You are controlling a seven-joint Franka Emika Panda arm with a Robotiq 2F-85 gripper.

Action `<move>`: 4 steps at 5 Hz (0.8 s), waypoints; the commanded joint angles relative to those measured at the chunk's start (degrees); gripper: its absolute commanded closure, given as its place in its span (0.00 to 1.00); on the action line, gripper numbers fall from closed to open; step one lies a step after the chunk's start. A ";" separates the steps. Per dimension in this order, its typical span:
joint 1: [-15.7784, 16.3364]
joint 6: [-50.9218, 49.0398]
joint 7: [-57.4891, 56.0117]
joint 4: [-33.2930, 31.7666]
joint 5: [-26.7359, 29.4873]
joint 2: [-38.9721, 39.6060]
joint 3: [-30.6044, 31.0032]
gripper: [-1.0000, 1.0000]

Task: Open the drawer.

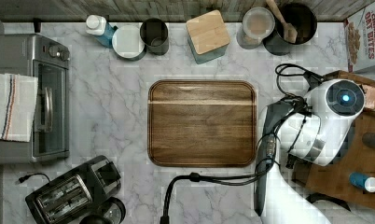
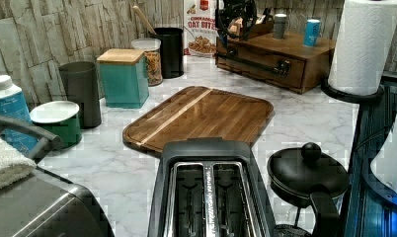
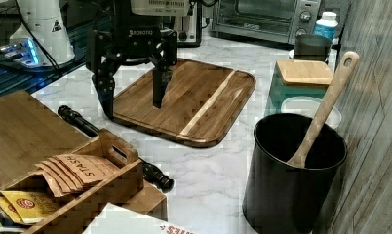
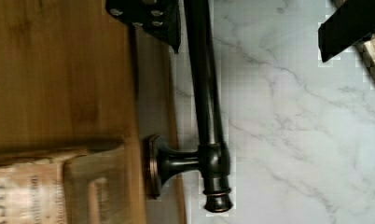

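Drawer [image 2: 265, 64] sits in the wooden box at the counter's [image 1: 111, 116] edge, at the top view's right. Looks stiff, likely slides with some resistance; take the black bar handle [image 4: 206, 93] mid-span. End effector [image 3: 133, 105] spread wide, empty, hovering well above the handle, touching nothing.

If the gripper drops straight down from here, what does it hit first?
Probably the drawer's black bar handle: the open gripper points down astride it in the wrist view. Depth is uncertain; one finger may meet the marble counter instead.
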 commanded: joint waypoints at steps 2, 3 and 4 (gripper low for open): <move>-3.97 9.14 -5.01 -4.09 2.01 2.14 -1.50 0.00; -4.71 10.39 -5.45 -5.15 5.13 3.20 0.14 0.00; -4.33 11.41 -4.03 -7.34 5.94 2.33 0.87 0.00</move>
